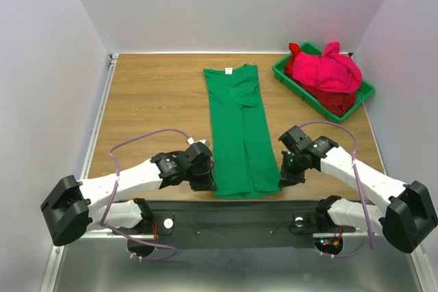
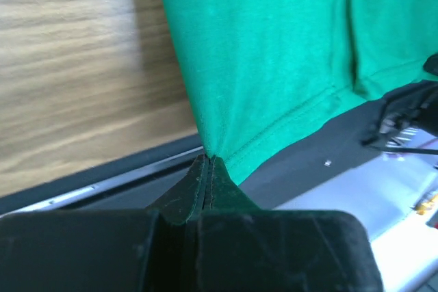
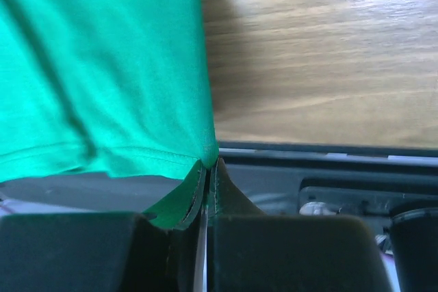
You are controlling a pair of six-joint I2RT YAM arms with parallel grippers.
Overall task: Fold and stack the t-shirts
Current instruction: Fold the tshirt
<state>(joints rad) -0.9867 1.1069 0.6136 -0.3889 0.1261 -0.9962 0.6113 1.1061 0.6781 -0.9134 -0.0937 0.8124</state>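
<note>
The green t-shirt lies lengthwise on the wooden table, sides folded in to a narrow strip, collar with white label at the far end. My left gripper is shut on its near left hem corner. My right gripper is shut on its near right hem corner. Both corners are pinched at the table's near edge. The pink t-shirt lies bunched on top of the darker red t-shirt in the bin at the far right.
A rigid green plastic bin stands at the back right corner of the table. A black metal rail with the arm bases runs along the near edge. White walls enclose three sides.
</note>
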